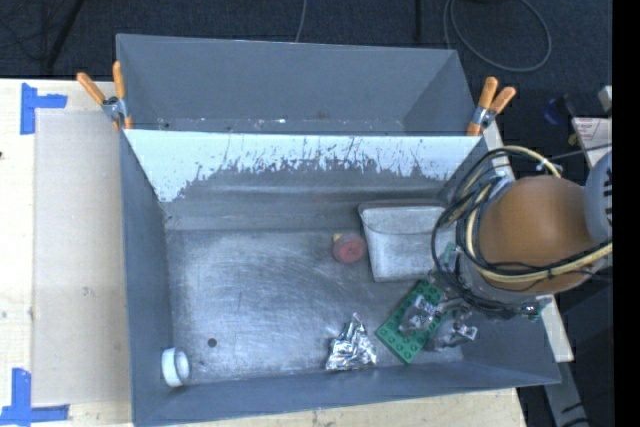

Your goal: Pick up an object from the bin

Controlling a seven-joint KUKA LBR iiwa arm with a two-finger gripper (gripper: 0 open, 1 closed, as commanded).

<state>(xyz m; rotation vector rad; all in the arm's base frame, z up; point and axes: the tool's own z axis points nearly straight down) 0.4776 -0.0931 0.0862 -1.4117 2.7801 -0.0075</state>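
My gripper point(447, 323) is low in the bin's front right corner, under the orange cover. Its fingertips sit at the right end of a green flat block point(408, 325) that lies tilted on the bin floor. Just left of the block lies a crumpled silver foil piece point(351, 346). A grey rectangular box point(403, 236) rests behind the gripper against the right wall.
A small pink round disc point(348, 249) lies near the middle of the floor, left of the grey box. A white round cap point(175, 366) sits in the front left corner. The arm and its cables overhang the right wall.
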